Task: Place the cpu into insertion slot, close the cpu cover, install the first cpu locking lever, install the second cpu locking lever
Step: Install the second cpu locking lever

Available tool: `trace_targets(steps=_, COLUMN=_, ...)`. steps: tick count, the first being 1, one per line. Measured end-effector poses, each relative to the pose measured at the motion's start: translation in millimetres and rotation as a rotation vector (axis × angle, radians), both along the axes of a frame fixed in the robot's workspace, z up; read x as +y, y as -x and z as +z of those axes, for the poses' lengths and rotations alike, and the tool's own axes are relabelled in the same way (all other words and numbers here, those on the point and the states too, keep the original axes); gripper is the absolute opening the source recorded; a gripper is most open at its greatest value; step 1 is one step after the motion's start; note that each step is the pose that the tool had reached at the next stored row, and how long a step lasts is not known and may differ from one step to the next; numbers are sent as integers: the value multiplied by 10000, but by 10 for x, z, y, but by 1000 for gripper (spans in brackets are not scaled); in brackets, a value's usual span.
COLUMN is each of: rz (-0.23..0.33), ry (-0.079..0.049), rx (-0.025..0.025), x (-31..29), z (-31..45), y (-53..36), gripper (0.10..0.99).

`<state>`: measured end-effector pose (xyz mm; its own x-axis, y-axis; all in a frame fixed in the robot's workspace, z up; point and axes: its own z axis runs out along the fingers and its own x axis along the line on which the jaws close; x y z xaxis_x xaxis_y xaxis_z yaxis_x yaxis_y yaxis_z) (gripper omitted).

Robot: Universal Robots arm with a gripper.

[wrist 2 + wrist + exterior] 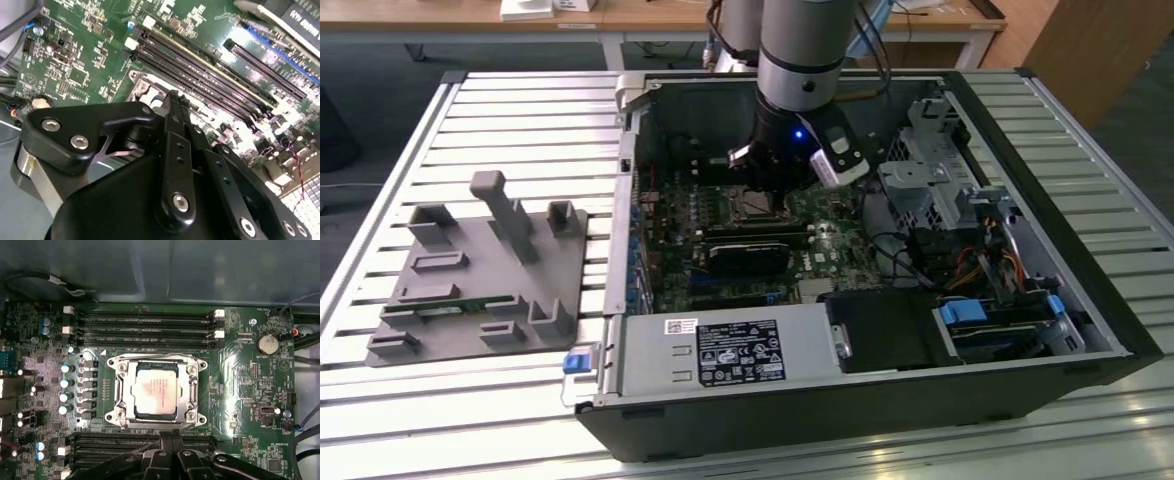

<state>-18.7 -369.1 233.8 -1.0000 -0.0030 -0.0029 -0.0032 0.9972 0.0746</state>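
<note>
In the first wrist view the cpu [155, 392], pale tan-silver, lies flat in the insertion slot [202, 365] on the green motherboard. The cpu cover [125, 390], a silver frame, is down around it. My gripper [170, 434] is shut with nothing between its fingers. Its tips hover just beside the socket's edge, on the side towards a bank of black memory slots. The second wrist view shows the gripper [176, 95] with fingertips pressed together over the socket's rim. In the exterior view the gripper [767, 208] reaches down into the open computer case above the socket.
Black memory slots [145, 322] run along both sides of the socket. A coin battery [266, 344] and capacitors [65, 382] stand nearby. A black card [747, 250], the power supply [720, 350] and a drive cage [934, 190] crowd the case. A grey fixture [480, 270] sits on the slatted table.
</note>
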Motion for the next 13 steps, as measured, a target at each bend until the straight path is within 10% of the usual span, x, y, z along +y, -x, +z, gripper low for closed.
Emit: trace_targets(steps=13, rz=1, ry=1, rx=0, x=-33, z=-18, y=293, gripper=106)
